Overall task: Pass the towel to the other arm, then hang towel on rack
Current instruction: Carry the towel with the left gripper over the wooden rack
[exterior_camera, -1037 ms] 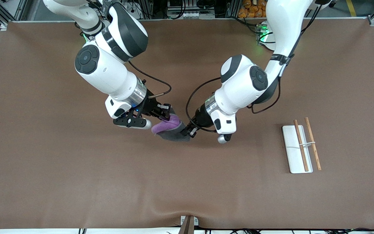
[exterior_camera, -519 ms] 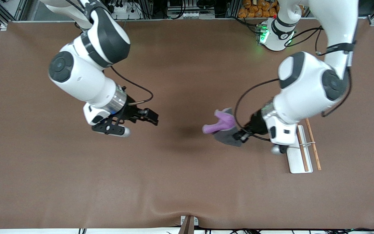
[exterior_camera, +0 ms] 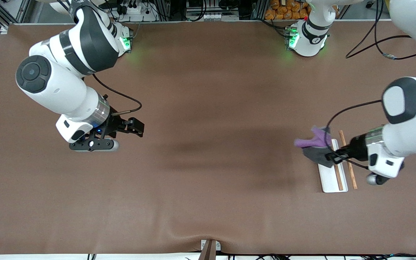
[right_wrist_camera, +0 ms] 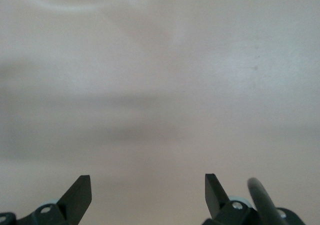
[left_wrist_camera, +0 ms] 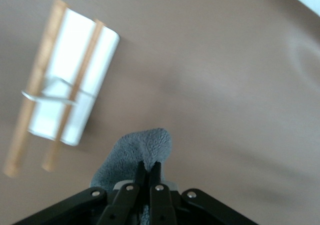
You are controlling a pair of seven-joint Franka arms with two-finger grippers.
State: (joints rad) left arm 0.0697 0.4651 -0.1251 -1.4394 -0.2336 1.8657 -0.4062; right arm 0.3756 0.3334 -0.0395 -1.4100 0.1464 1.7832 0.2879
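My left gripper is shut on the towel, light purple on one face and dark grey on the other, and holds it in the air over the rack. The rack is a white flat base with two light-brown rods and a thin metal crosspiece, at the left arm's end of the table. In the left wrist view the grey towel sits pinched at my left gripper, with the rack below. My right gripper is open and empty, over bare table at the right arm's end; it also shows in the right wrist view.
The brown table cover has a raised wrinkle near the edge nearest the front camera. A small bracket sits at that edge. Both arm bases stand along the edge farthest from the front camera.
My right gripper let go of the towel and drew back toward its end of the table. My left gripper carried the towel from the table's middle to over the rack.
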